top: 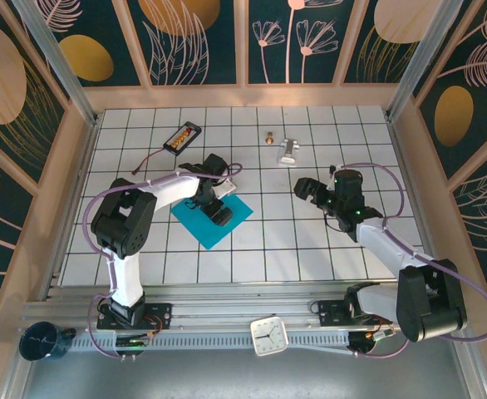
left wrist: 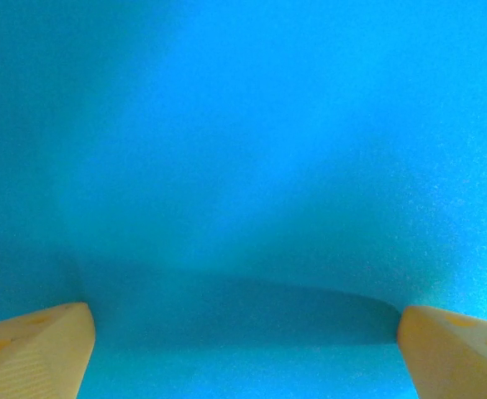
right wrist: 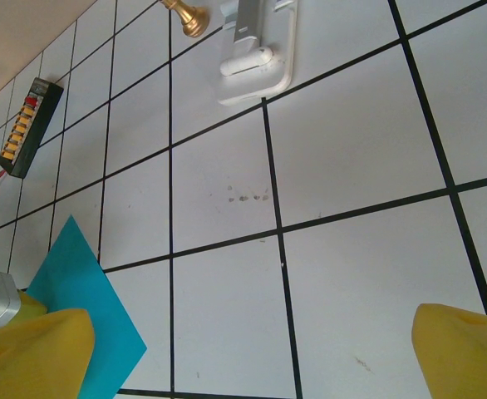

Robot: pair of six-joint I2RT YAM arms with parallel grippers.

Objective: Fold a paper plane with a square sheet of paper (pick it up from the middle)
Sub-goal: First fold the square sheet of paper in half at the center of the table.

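The square sheet of paper (top: 200, 228) lies flat on the tiled table, teal-blue and turned like a diamond. My left gripper (top: 217, 208) hangs over its middle, pointing down. In the left wrist view the paper (left wrist: 243, 150) sits very close below the gripper (left wrist: 243, 362), whose yellow fingertips (left wrist: 36, 349) stand wide apart, open, with nothing between them. My right gripper (top: 308, 191) is to the right of the sheet, over bare tiles, and is also open (right wrist: 252, 357). The right wrist view catches one corner of the paper (right wrist: 81, 324) at the lower left.
A black battery pack (top: 183, 137) with a red lead lies at the back left. A small brass piece (top: 269, 138) and a silver metal piece (top: 288, 150) lie at the back centre. Wooden walls ring the table (top: 343, 249). A white clock (top: 269, 336) sits on the front rail.
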